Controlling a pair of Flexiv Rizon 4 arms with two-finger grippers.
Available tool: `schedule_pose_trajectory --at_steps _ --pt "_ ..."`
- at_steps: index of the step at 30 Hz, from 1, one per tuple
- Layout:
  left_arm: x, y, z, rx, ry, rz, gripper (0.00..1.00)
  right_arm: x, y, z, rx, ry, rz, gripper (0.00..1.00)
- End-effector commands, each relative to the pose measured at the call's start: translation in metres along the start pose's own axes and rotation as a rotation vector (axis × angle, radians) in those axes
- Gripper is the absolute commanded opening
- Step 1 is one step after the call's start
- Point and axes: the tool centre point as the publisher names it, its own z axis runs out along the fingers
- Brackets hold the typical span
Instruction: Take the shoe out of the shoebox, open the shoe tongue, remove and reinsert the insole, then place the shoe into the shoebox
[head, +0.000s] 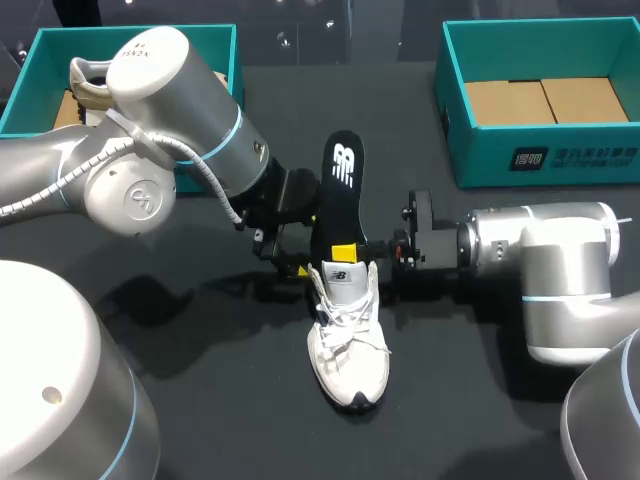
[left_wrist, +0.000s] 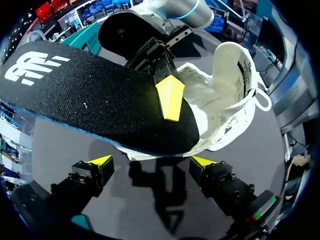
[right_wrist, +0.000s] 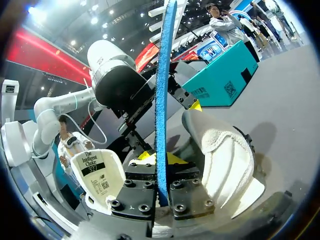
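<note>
The work in hand is the insole step. The long black foam insole with a white logo is wholly out of the white lace-up sneaker. The sneaker lies on the dark table at the middle of the frame, toe toward the bottom edge. The insole's fore end sits at the sneaker's mouth, just above the raised tongue, and its logo end points to the top of the frame. The right gripper, coming in from the right edge, pinches the insole near that lower end; its own wrist view shows the blue edge clamped between its two fingers. The left gripper waits just left of the sneaker's heel with its fingers spread and nothing between them, the insole ahead of it. One moment alone does not tell whether the insole is coming out or going back in. Either way, the next move probably needs the free gripper to steady the heel while the other slides the insole along the sole line. The empty teal cardboard shoebox waits at the upper right.
</note>
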Motion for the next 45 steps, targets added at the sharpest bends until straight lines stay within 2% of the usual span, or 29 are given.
schedule_pose_trajectory --at_steps 1,8,9,10,12,27,33,37,42,44,45 --pt "0.000 0.001 0.000 0.002 0.000 0.001 1.00 0.006 -0.012 -0.001 0.000 -0.017 0.012 0.00" --pt "0.000 0.001 0.000 0.002 0.000 0.001 1.00 0.009 -0.009 -0.001 0.004 0.002 0.003 0.00" --pt "0.000 0.001 0.000 0.002 0.000 0.001 1.00 0.010 -0.007 0.000 0.007 0.006 -0.003 0.12" --pt "0.000 0.001 0.000 0.002 0.000 0.001 1.00 0.010 -0.006 0.000 0.008 0.015 -0.010 0.16" --pt "0.000 0.001 0.000 0.002 0.000 0.001 1.00 0.011 -0.003 0.000 0.011 0.021 -0.017 0.18" --pt "0.000 0.001 0.000 0.002 0.000 0.001 1.00 0.020 0.020 0.000 0.048 0.031 -0.100 0.22" --pt "0.000 0.001 0.000 0.002 0.000 0.001 1.00 0.018 0.032 -0.003 0.063 0.030 -0.125 0.22" --pt "0.000 0.001 0.000 0.002 0.000 0.001 1.00 0.014 0.041 -0.004 0.075 0.029 -0.133 0.22" --pt "0.000 0.001 0.000 0.002 0.000 0.001 1.00 0.010 0.048 -0.005 0.089 0.032 -0.137 0.17" --pt "0.000 0.001 0.000 0.002 0.000 0.001 1.00 0.008 0.049 -0.004 0.094 0.033 -0.136 0.09" --pt "0.000 0.001 0.000 0.002 0.000 0.001 1.00 0.007 0.049 -0.004 0.096 0.034 -0.135 0.00"
